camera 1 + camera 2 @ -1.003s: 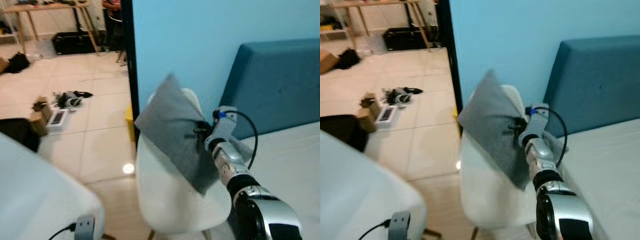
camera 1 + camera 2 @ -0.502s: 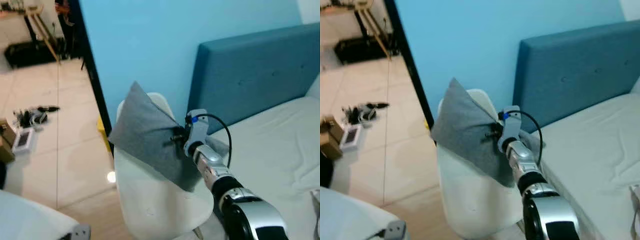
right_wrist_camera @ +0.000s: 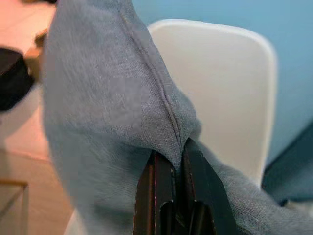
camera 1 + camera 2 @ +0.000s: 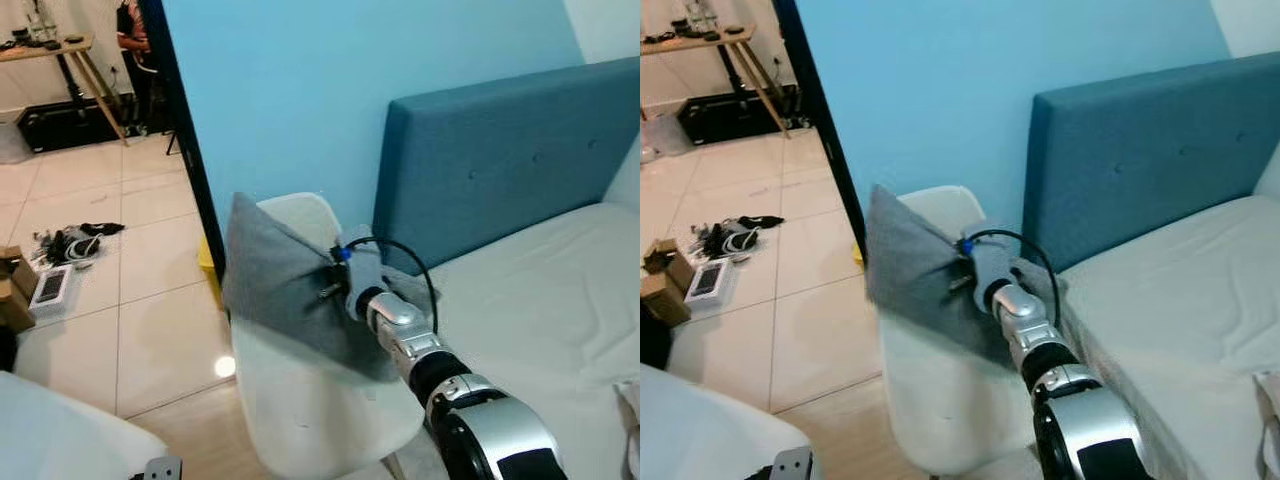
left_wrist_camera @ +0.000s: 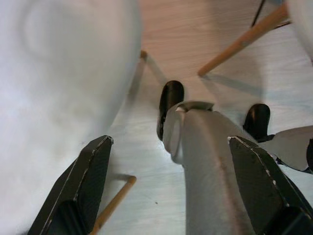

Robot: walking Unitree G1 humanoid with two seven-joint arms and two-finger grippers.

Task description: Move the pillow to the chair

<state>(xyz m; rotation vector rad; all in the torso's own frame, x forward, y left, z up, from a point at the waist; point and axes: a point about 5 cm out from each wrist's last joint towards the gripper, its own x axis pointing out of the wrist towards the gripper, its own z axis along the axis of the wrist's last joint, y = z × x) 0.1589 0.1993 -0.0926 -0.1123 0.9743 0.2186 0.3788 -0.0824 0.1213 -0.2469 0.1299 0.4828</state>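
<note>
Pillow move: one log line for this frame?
right gripper | jaws shut on pillow | pillow over chair seat | left gripper open, idle

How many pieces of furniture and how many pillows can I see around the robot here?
White chairs: 2
Beds with blue headboard: 1
Wooden tables: 1
Grey pillows: 1, pinched by the right gripper
Total: 5

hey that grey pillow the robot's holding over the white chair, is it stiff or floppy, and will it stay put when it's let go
Probably soft and floppy: the pillow bunches into a ridge where the right gripper pinches its seam. It looks light, since that small pinch carries all of it. Released, it would likely slump onto the chair seat rather than roll, perhaps leaning on the backrest.
</note>
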